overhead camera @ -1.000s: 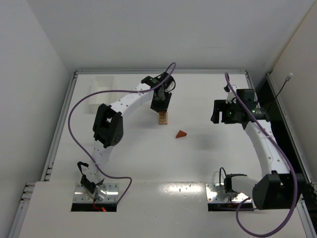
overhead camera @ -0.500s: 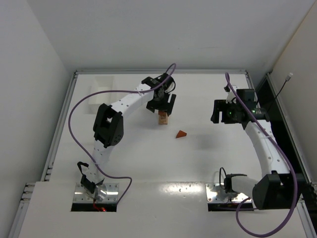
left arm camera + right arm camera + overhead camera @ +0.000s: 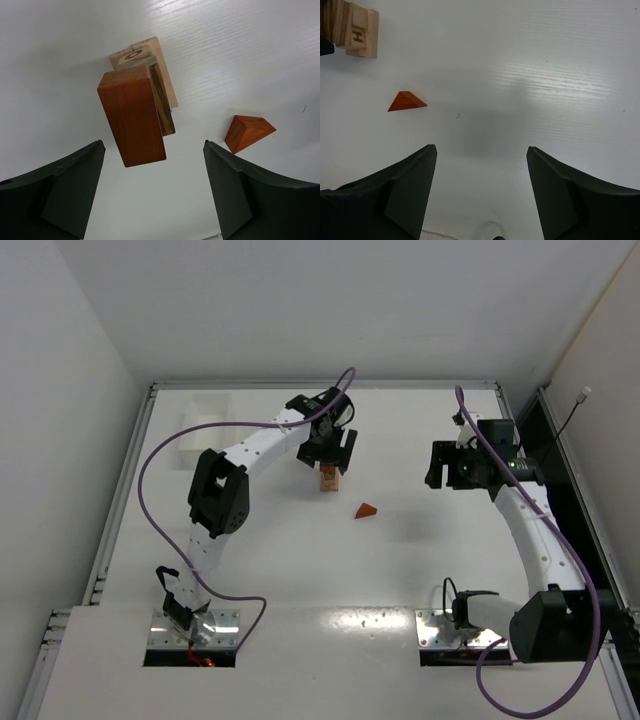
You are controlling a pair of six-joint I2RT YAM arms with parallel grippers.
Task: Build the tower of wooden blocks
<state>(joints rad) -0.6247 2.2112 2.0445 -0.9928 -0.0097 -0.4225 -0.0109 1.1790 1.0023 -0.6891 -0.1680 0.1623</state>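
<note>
White tabletop (image 3: 300, 580) fills the overhead view, hemmed by pale walls. The tower (image 3: 328, 480) stands about midway across, toward the far side, with the left gripper (image 3: 327, 452) poised just over it. A reddish-brown wedge (image 3: 366, 510) lies alone near the tower, on its near-right side. The right gripper (image 3: 447, 465) hangs well apart to the right, above bare table. A white tray (image 3: 200, 425) sits at the far left; whether it holds anything cannot be made out. The gripper covers the tower's upper part, so the blocks cannot be counted.

From the left wrist, the jaws stand wide on either side of the reddish-brown top block (image 3: 131, 117), clear of both its faces and gripping nothing. That block looks skewed against the tan pieces beneath, most of which it hides. The step in hand appears to be clearing away from the column. A straight lift with the jaws kept spread would serve best, since any sideways drift risks nudging the narrow stack.

From the right wrist, the jaws are spread and empty. The wedge lies ahead to the left, and a lettered tan block (image 3: 357, 30) of the tower is cut off at the corner.
</note>
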